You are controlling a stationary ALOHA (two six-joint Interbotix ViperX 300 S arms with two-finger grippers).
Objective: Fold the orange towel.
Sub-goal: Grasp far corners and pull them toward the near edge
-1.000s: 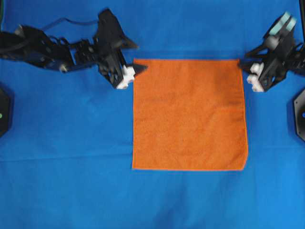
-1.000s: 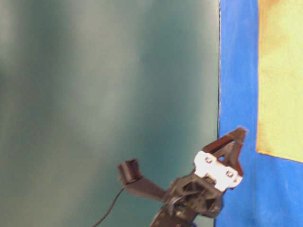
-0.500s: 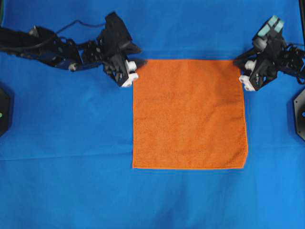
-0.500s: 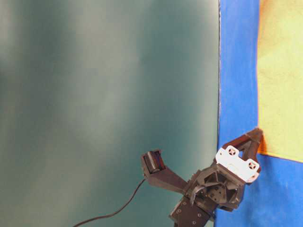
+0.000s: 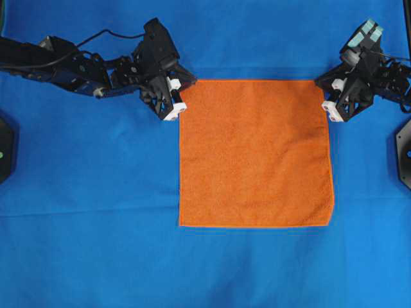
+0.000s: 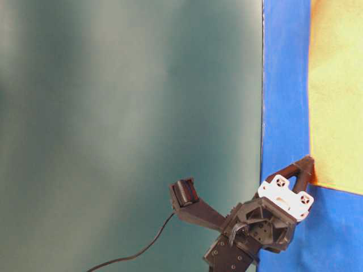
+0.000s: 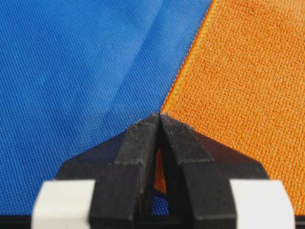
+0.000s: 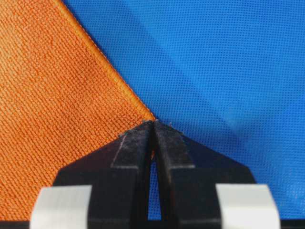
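A large blue cloth [image 5: 96, 250] covers the work surface from edge to edge in the overhead view, with a faint horizontal crease running across the lower half of the frame. Shallow wrinkles show in the wrist views. In the table-level view, a blurred dark green backdrop [image 6: 125, 113] fills the left side.

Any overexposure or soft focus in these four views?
Table-level: the orange towel is washed out to pale yellow and the whole frame is soft. Overhead: evenly lit, sharp. Both wrist views: cloth weave crisp, while the near white blocks at the bottom edge are blurred.
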